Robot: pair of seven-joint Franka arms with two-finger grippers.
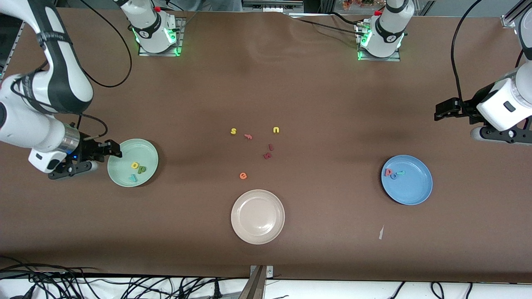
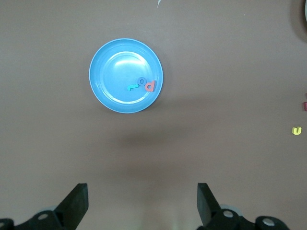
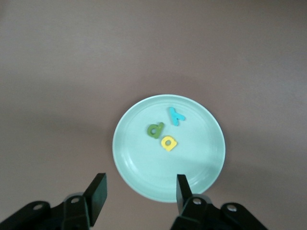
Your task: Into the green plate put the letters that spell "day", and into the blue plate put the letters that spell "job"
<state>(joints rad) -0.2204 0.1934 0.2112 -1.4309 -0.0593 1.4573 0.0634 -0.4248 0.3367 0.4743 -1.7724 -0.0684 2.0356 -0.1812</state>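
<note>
The green plate [image 1: 124, 176] [image 3: 196, 177] lies toward the right arm's end of the table. In it rest the yellow a [image 1: 134, 165] [image 3: 169, 143], the dark green d [image 1: 142, 169] [image 3: 155, 130] and the light teal y [image 1: 133, 177] [image 3: 176, 115]. My right gripper [image 1: 113, 149] [image 3: 141, 190] hangs open and empty over that plate's edge. The blue plate [image 1: 413, 189] [image 2: 110, 91] lies toward the left arm's end, holding the pinkish-red b [image 1: 388, 172] [image 2: 151, 86], blue o [image 1: 393, 176] [image 2: 142, 82] and teal j [image 1: 400, 172] [image 2: 133, 87]. My left gripper [image 1: 441, 112] [image 2: 142, 203] is open, raised above bare table.
A beige plate [image 1: 257, 216] sits nearest the front camera at mid-table. Loose letters lie in the middle: yellow s [image 1: 233, 131], yellow u [image 1: 276, 130] [image 2: 297, 130], orange e [image 1: 243, 175], a pinkish letter [image 1: 248, 136] and dark red letters [image 1: 268, 152]. A paper scrap [image 1: 380, 232] lies near the blue plate.
</note>
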